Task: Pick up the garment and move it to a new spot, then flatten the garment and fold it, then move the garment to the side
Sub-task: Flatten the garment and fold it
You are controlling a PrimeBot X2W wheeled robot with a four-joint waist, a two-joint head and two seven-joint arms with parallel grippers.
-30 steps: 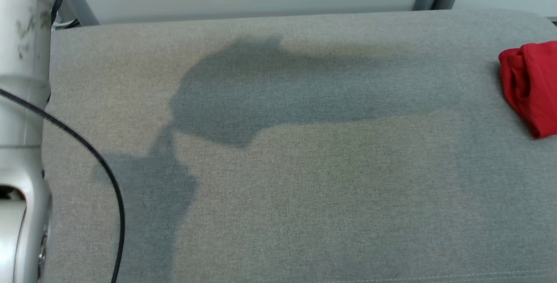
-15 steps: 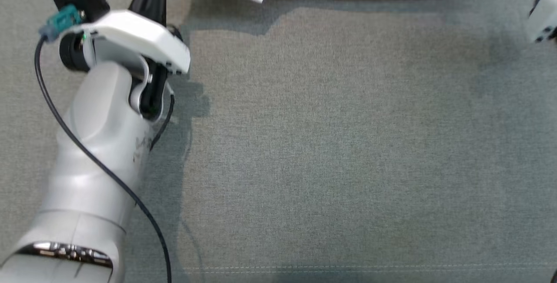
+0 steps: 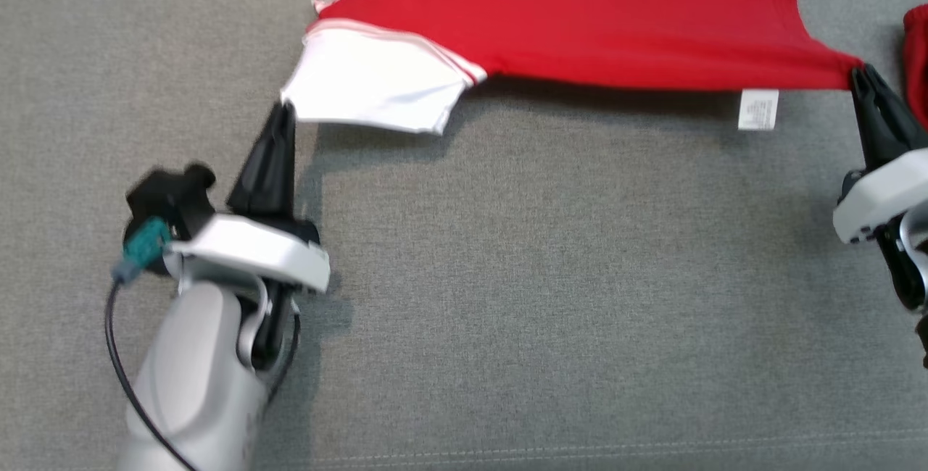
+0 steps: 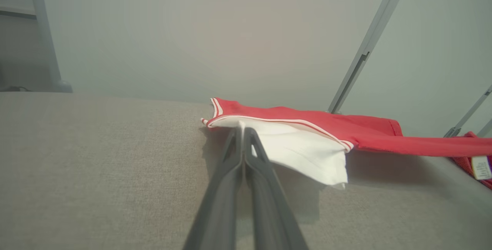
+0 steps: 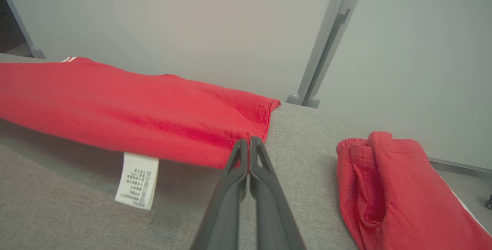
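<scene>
The garment (image 3: 580, 14) is a red shirt with a white, stripe-trimmed sleeve (image 3: 370, 87), spread across the far part of the grey fabric surface (image 3: 544, 275). My left gripper (image 3: 286, 109) is shut on the sleeve's near corner, and its tips (image 4: 243, 130) pinch the white cloth (image 4: 300, 150). At the opposite end, my right gripper (image 3: 859, 72) is shut on the red hem corner (image 5: 249, 142). The near edge stretches taut between them, slightly above the surface, and throws a shadow. A white care label (image 3: 758, 109) hangs from that edge (image 5: 137, 180).
A second red garment (image 5: 388, 188), bunched up, lies to the right of my right gripper, at the head view's right edge (image 3: 917, 58). Grey frame posts (image 5: 326, 46) stand beyond the surface's far edge. A seam runs along the near edge (image 3: 580, 449).
The head camera has shifted, so the whole picture differs. The garment, earlier a blur at the top edge, now hangs stretched between both grippers lower in the picture. Both grippers stay shut.
</scene>
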